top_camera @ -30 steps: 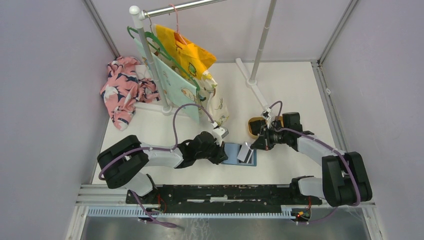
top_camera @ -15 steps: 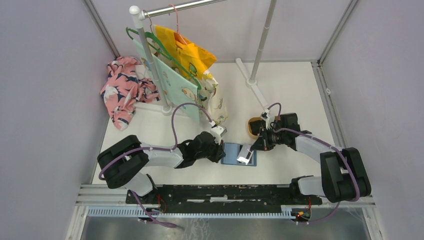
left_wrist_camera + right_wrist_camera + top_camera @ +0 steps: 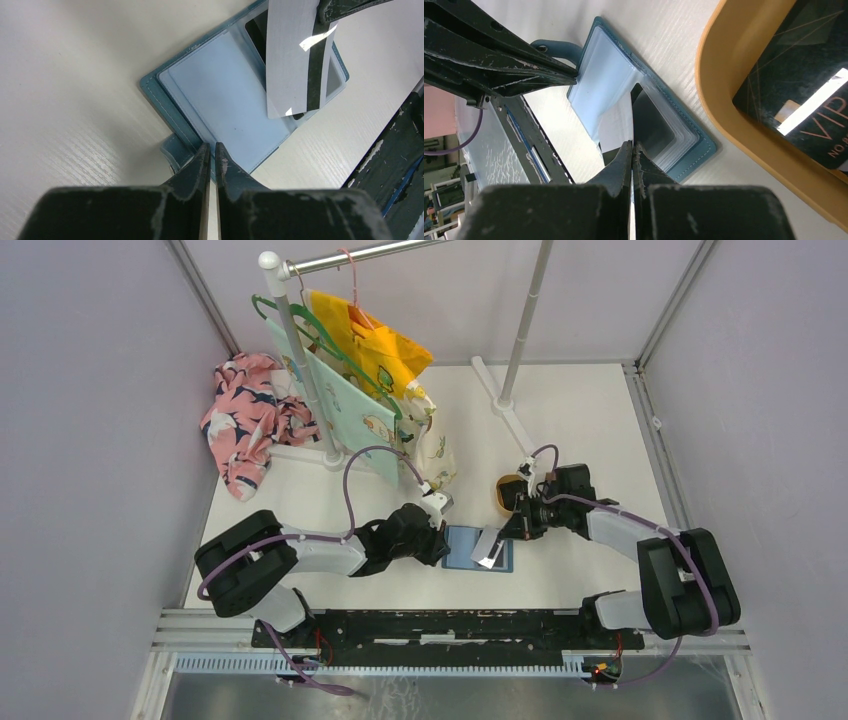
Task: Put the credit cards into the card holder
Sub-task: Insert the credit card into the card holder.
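The teal-blue card holder (image 3: 472, 550) lies open on the table, its pale slots (image 3: 230, 100) facing up. My left gripper (image 3: 211, 148) is shut on its left edge beside the snap tab (image 3: 172, 150); it also shows in the top view (image 3: 443, 540). My right gripper (image 3: 632, 146) is shut on a credit card (image 3: 292, 55) with a light back and a black stripe, held tilted over the holder's right half (image 3: 490, 546). A dark card (image 3: 651, 122) sits in a slot there. Another black card (image 3: 804, 95) lies in the tan tray.
The tan oval tray (image 3: 503, 492) stands just behind the card holder, close to my right wrist. A clothes rack (image 3: 300, 370) with hanging garments and a floral cloth (image 3: 240, 415) fill the back left. The black rail (image 3: 440, 625) runs along the near edge.
My right gripper has barely moved, and the held card is still over the holder's right half. The left gripper has stayed put.
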Motion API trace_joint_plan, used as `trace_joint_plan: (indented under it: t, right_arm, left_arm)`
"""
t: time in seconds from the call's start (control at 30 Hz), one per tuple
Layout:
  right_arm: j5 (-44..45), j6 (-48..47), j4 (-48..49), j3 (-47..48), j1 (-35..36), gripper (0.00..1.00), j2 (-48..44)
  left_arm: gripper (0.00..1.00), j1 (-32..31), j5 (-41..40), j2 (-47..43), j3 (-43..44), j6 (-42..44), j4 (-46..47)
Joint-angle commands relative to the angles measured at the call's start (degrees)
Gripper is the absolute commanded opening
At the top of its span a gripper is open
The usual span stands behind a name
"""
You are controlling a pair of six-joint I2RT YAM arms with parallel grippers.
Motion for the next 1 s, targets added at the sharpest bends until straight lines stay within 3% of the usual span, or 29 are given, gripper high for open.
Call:
trace_joint_plan:
  t: [0.0, 0.3, 0.97]
  right_arm:
    - [2.4, 0.3, 2.1, 2.0, 2.0, 0.0, 0.9]
    - [3.7, -0.9, 0.0, 2.5, 3.6, 0.0, 3.2]
    - [4.7, -7.5, -15.8, 16.1, 4.9, 0.0, 15.7]
  left_arm:
    - [0.13, 0.1, -0.6, 0.0, 1.0, 0.5, 1.2]
    - [0.13, 0.1, 0.4, 0.1, 1.1, 0.7, 1.8]
    - [0.14, 0.1, 1.2, -0.1, 1.5, 3.0, 2.1]
